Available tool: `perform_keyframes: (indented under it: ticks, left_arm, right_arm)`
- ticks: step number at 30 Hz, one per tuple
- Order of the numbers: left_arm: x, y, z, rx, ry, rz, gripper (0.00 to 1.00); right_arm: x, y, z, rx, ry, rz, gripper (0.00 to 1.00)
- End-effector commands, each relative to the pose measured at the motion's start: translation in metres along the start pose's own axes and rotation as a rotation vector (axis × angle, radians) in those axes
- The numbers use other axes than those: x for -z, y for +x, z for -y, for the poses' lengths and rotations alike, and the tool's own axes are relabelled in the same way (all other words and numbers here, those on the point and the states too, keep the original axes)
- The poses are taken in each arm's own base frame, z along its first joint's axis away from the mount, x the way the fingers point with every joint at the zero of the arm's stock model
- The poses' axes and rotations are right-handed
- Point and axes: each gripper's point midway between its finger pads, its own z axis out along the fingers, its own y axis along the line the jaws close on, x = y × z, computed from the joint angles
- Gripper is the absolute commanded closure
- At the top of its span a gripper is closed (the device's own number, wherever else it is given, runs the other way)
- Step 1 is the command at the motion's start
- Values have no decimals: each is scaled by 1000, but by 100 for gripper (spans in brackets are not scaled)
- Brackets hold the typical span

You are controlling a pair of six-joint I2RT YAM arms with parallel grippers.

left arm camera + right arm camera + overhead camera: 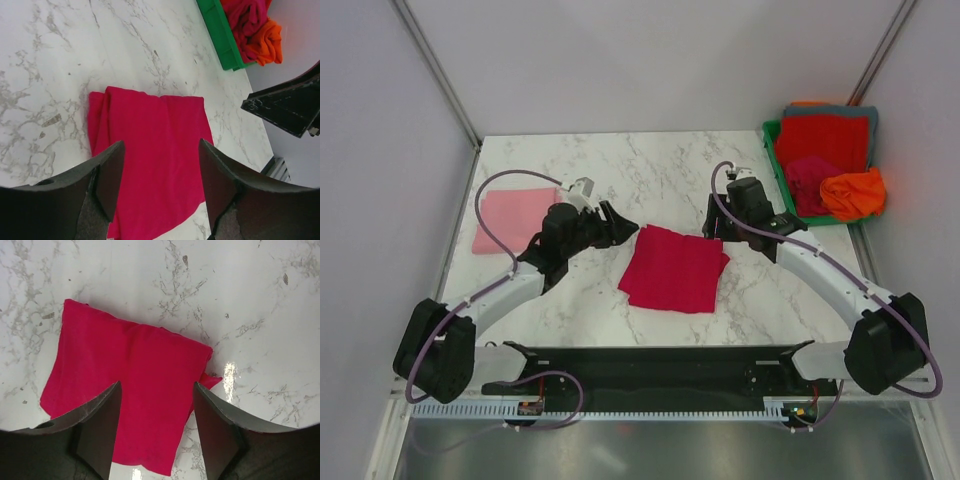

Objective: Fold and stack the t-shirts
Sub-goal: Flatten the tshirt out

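Left gripper [623, 226], right gripper [713, 230] released, empty; arms angled inward flanking folded crimson t-shirt [675, 268].

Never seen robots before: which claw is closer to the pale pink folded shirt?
Left. The left gripper hangs between the light pink shirt and the crimson shirt; the right gripper is on the crimson shirt's far side.

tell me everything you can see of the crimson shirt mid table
The crimson shirt is plain soft cloth, folded into a rough rectangle, lying flat and slightly askew in the middle of the marble table. Layers bunch along one edge and a lower corner pokes out. Only the table seems to touch it.
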Motion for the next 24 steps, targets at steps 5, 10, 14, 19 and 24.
perform_keyframes:
  ticks: [5, 10, 14, 19, 24]
  left_arm:
    - [-29, 5, 6, -122, -157, -70, 34]
    - [-62, 33, -19, -110, -272, -253, 32]
    - [-84, 34, -28, -108, -361, -350, 33]
    - [-98, 46, -39, -88, -406, -432, 34]
    - [-104, 55, -43, -82, -399, -475, 41]
  right_arm:
    - [-31, -1, 13, 22, 94, -19, 36]
    - [-47, 5, 4, 6, 50, -38, 38]
    - [-48, 4, 2, -4, 42, -28, 39]
    - [-43, -1, 10, -11, 80, 9, 40]
    - [-37, -6, 14, -15, 102, 41, 40]
